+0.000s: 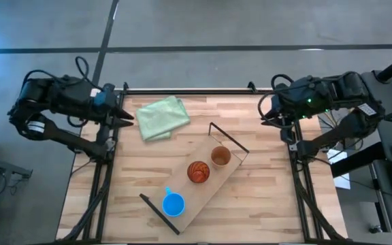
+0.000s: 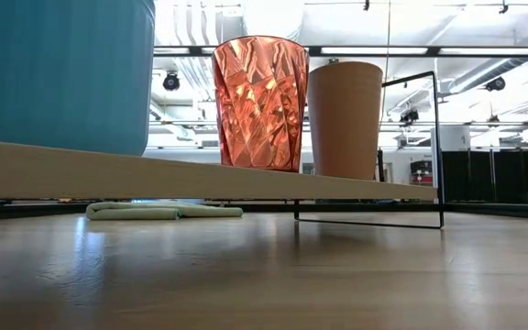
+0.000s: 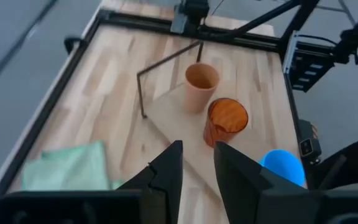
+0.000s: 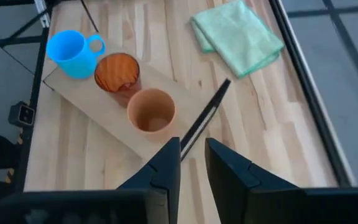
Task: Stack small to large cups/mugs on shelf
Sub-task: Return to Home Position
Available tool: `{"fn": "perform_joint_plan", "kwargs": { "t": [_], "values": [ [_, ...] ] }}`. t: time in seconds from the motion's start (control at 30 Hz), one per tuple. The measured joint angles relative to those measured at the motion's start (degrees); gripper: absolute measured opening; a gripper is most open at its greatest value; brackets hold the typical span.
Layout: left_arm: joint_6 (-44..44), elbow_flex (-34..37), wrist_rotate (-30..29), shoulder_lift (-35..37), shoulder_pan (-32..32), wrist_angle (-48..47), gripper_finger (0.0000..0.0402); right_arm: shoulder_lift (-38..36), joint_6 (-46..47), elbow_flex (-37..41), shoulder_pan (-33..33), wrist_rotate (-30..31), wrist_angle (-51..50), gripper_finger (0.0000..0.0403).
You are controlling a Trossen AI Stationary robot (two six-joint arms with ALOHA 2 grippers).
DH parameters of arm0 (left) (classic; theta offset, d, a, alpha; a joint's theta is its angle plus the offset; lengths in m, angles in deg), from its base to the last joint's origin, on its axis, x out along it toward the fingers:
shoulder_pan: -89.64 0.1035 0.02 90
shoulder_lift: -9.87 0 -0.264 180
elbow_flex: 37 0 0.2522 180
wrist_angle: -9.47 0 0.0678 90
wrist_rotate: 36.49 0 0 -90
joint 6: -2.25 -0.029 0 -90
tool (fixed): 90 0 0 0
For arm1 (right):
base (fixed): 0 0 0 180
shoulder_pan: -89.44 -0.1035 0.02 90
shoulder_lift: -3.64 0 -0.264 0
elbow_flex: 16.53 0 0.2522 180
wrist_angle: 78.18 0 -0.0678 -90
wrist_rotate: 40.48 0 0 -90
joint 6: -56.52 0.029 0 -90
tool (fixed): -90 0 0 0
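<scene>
From above we see the whole tabletop (image 1: pixel 148 170); low, we hug the shelf (image 2: pixel 154 174); both wrists share its cups (image 3: pixel 201 84).

Both arms are matte black, built from rounded, boxy joint housings. Black cables loop over the left arm (image 1: pixel 53 102), which has a small blue patch near its wrist. The right arm (image 1: pixel 318 95) shows a green light and white labels. The jaws are dark, wedge-shaped fingers (image 3: pixel 166 177) tapering to blunt tips.

Diagonal shelf (image 1: pixel 188 191): blue mug (image 1: pixel 173 204) at the 7 o'clock end, red tumbler (image 1: pixel 198 171) mid, brown-orange cup (image 1: pixel 220 157) toward 1 o'clock, all upright.
</scene>
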Motion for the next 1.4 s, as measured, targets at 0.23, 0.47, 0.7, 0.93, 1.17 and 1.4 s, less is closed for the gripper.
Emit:
{"fn": "perform_joint_plan", "kwargs": {
  "t": [0.23, 0.47, 0.7, 0.93, 1.17, 1.4],
  "values": [
    [-2.65, 6.06, -0.01, 4.02, -0.02, 1.68, 0.0077, -11.58, 5.32, 20.4, 0.0, 1.84, 12.35, 0.0075],
    [-2.3, 19.16, -0.01, 9.84, -0.02, 15.46, 0.0077, -25.1, 7.63, 42.32, 0.0, 0.84, 34.69, 0.007],
    [-2.19, 35.12, 0.12, 17.59, -0.05, 34.29, 0.0077, -34.18, 11.42, 59.03, -0.04, -6.66, 51.52, 0.0073],
    [-2.06, 47.3, 0.26, 23.68, -0.04, 49.29, 0.0077, -43.19, 12.94, 73.9, 0.12, -6.12, 66.03, 0.0079],
    [-2.12, 57.08, 4.03, 29.64, -0.02, 64.8, 0.0077, -53.51, 14.43, 86.95, 0.15, -3.04, 80.63, 0.0073],
    [1.87, 64.61, 4.87, 34.42, -0.04, 71.84, 0.0077, -60.47, 16.72, 92.74, 0.15, -1.62, 84.37, 0.0073]
  ]
}}
